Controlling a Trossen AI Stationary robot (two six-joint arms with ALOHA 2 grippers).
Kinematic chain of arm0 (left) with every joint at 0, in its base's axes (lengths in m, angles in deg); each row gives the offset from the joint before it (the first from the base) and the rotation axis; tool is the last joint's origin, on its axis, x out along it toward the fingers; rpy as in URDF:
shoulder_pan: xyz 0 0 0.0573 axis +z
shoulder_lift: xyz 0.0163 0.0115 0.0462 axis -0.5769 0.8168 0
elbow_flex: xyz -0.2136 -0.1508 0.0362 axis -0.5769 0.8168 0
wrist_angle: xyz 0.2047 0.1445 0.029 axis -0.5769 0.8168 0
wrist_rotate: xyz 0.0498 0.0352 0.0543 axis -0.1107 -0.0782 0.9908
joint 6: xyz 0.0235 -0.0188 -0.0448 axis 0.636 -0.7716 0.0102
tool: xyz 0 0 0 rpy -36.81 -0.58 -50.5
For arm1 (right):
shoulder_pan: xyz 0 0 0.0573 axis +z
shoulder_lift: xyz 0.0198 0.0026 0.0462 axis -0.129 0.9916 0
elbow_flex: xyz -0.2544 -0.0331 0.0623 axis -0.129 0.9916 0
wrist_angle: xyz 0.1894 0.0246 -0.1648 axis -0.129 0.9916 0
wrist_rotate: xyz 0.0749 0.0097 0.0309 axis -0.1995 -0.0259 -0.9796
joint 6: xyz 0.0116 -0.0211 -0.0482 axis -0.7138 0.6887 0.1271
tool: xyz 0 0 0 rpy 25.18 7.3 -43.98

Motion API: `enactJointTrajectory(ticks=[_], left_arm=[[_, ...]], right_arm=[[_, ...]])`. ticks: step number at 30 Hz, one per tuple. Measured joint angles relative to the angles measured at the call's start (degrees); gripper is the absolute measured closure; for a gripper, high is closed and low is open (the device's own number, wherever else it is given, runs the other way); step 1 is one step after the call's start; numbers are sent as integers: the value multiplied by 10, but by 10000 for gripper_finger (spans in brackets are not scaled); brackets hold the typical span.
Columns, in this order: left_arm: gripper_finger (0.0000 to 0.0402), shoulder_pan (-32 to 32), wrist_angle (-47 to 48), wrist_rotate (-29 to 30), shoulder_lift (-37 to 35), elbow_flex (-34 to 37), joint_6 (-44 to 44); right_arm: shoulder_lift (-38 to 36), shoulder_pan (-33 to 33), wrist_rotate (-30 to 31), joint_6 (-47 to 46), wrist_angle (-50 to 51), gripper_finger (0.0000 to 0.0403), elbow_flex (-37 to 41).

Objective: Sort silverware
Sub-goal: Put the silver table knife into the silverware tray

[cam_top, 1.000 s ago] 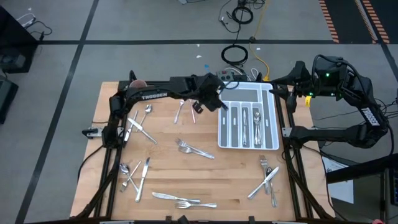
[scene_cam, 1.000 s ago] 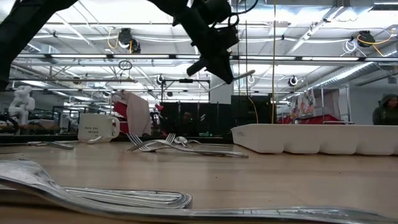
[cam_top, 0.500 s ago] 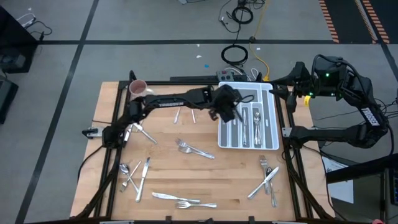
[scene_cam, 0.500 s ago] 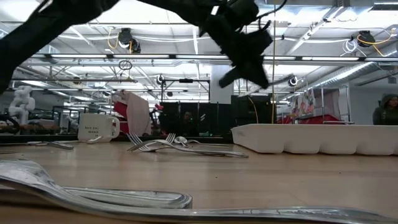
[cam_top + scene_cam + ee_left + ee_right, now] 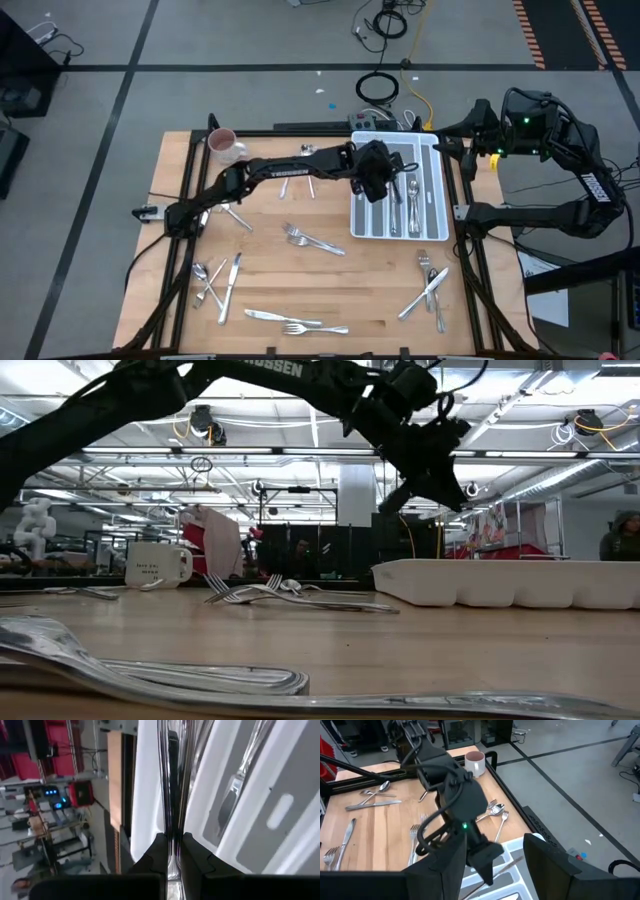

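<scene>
Wooden table (image 5: pixel 330 280) before you carries scattered silverware (image 5: pixel 312 241) and a tray (image 5: pixel 432 205). Your left hand (image 5: pixel 385 192) hangs over the tray, pinching one utensil (image 5: pixel 172 785). Your right hand (image 5: pixel 492 865) waits open beside the table.

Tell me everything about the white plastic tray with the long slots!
The white plastic tray with long slots lies flat on the wooden table toward its right side. Long walls split it into narrow compartments, and several already hold shiny silverware. The left gripper hangs over its left compartments, shut on a slim metal piece running lengthwise along a slot.
</scene>
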Motion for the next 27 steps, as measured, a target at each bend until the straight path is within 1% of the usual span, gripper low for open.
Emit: enactJointTrajectory(ticks=[3, 7, 12, 22, 24, 27], left_arm=[[376, -7, -3, -18, 8, 0, 9], [376, -15, -13, -23, 21, 0, 44], [376, -22, -30, -33, 33, 0, 44], [376, -29, -10, -59, 34, 0, 44], [376, -29, -27, -59, 43, 0, 46], [376, -29, -26, -59, 58, 0, 59]], right_arm=[[0, 0, 0, 5, 0, 215, 0], [0, 0, 0, 8, 0, 215, 0], [0, 0, 0, 10, 0, 215, 0], [0, 0, 0, 26, 0, 215, 0], [0, 0, -1, 29, 0, 215, 0], [0, 0, -2, 36, 0, 215, 0]])
